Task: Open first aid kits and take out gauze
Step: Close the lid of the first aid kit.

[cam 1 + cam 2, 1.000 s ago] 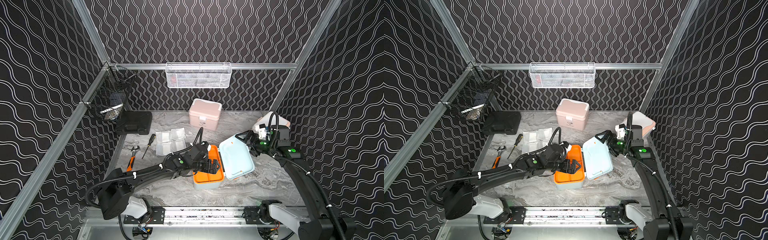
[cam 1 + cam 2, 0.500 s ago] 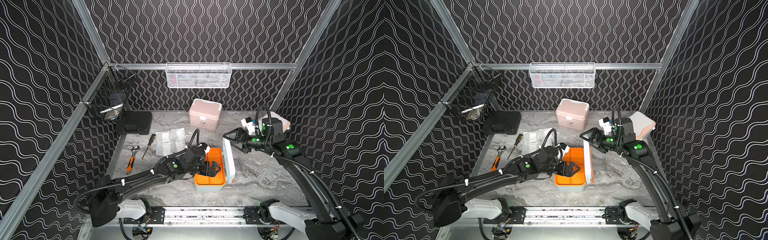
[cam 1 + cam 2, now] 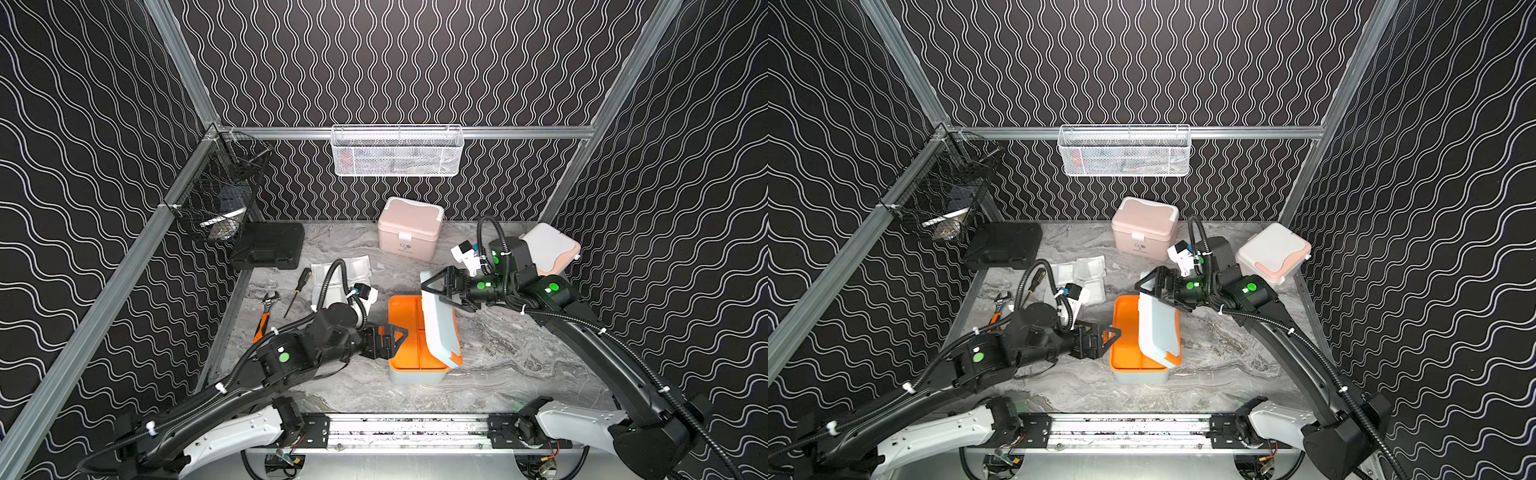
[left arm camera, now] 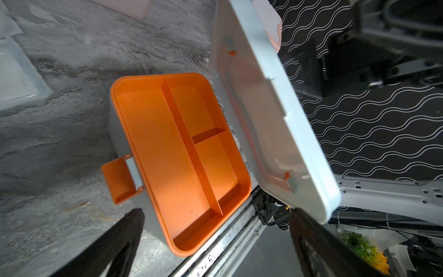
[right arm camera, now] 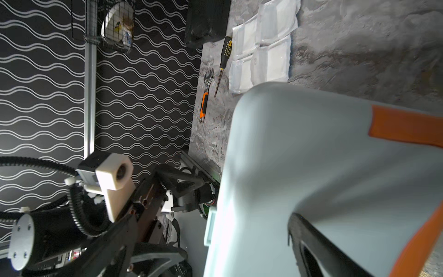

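Blue-grey kit [image 3: 417,374], lid [image 3: 440,328] half-raised, orange tray [image 3: 405,328] bare, left hand [image 3: 395,343] spread, right hand [image 3: 432,289] spread at lid

my right gripper [image 3: 430,286] moved in, blue-grey kit lid [image 3: 440,322] lifted from lying flat, leaning over the orange tray [image 3: 405,328], my left gripper [image 3: 395,338] pulled back out of it

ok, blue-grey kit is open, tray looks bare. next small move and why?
Probably keep the right fingers on the lid and push it down shut over the orange tray. The orange tray shows every compartment empty, the lid leans over it, gauze packets lie on the table, the left fingers and right are open, and the white kit looks shut.
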### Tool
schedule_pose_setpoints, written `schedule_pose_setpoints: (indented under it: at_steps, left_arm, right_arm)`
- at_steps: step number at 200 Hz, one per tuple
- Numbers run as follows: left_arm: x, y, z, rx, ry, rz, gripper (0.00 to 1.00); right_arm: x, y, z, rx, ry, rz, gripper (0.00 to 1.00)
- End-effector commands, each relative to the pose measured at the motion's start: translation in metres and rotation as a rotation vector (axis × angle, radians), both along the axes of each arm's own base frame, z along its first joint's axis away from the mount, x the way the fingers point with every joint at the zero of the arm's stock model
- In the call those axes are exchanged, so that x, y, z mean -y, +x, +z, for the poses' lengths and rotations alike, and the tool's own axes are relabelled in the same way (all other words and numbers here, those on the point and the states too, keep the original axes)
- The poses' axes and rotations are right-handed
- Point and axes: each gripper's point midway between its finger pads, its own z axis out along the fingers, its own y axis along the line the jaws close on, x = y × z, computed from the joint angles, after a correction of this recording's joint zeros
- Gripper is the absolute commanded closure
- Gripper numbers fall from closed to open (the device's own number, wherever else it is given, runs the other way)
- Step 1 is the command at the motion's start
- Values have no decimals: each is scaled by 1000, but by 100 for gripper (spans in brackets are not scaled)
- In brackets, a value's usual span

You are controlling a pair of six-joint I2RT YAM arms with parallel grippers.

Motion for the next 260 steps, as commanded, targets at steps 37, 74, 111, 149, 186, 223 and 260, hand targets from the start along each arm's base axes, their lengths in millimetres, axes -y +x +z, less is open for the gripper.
schedule_pose_setpoints:
  at_steps: [37,74,111,149,186,223,260]
  left_arm:
    - [-27,-2,-1,21,81,61,1]
    - [-28,-4,-10,0,90,61,1]
    - [-28,-5,-23,-36,105,57,1]
    - [-30,-5,-42,-84,93,63,1]
    - [-34,1,-53,-130,30,74,1]
    - [-40,12,-66,-194,-70,94,1]
    - [-46,20,-79,-240,-168,118,1]
  right_arm:
    - [-33,-19,-28,8,-163,130,0]
    - [-8,-4,-42,54,-309,8,0]
    - [22,-4,-72,36,-471,-56,0]
    - [29,-16,-101,-21,-502,-38,3]
    - [22,-21,-127,-86,-509,8,7]
    - [11,-6,-142,-80,-531,26,11]
    - [-8,15,-144,-43,-528,63,13]
